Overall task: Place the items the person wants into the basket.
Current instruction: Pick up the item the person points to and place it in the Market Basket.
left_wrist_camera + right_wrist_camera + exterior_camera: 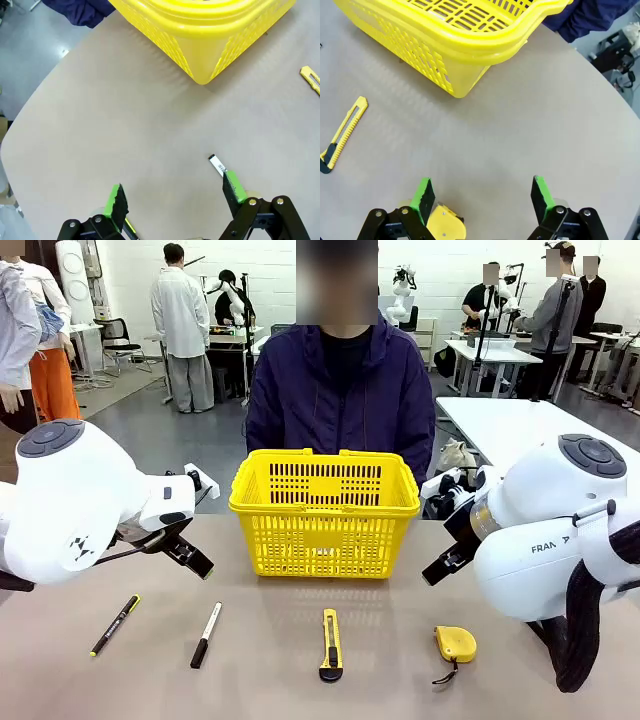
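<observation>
My left pincer [172,186] and right pincer [481,182] hang released, both empty, over the bench [270,685].
Lower left of the front frame lie the pen [115,625], then the marker [206,635]; the basket [325,512] stands centre, before the person [340,390]; the tape measure [455,644] lies lower right.

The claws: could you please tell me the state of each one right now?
Left claw: open, holding nothing.
Right claw: open, holding nothing.

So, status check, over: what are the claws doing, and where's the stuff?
Left gripper and right gripper open, holding nothing. Pen, marker, tape measure on the table, near side of the basket. Utility knife lies between marker and tape measure.
</observation>
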`<act>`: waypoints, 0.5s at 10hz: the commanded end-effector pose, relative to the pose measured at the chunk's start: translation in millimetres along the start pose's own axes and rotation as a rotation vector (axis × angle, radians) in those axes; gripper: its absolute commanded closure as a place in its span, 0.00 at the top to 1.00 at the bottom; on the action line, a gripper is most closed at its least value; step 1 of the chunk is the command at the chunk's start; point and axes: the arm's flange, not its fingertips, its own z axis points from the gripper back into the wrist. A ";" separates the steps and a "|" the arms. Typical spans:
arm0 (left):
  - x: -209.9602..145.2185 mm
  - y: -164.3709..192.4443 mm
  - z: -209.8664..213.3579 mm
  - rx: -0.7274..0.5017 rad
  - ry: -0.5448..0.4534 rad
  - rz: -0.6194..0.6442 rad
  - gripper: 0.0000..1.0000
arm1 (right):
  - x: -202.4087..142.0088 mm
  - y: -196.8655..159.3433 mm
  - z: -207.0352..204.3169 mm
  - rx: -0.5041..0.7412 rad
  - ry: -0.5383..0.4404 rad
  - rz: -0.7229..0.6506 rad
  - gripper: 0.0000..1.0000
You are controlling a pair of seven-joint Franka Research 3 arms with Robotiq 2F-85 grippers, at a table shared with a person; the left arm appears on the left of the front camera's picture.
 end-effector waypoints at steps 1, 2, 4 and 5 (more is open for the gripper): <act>0.0 0.0 0.0 0.000 0.000 0.000 1.00 | 0.0 0.0 0.0 0.000 0.000 0.000 1.00; 0.0 0.0 0.0 0.000 0.000 0.000 1.00 | 0.0 0.0 0.0 0.000 0.000 0.000 1.00; 0.0 0.0 0.0 0.000 0.000 0.000 1.00 | 0.0 0.0 0.0 0.000 0.000 0.000 1.00; 0.0 0.0 0.0 0.000 0.000 0.000 1.00 | 0.0 0.0 0.0 0.000 0.000 0.000 1.00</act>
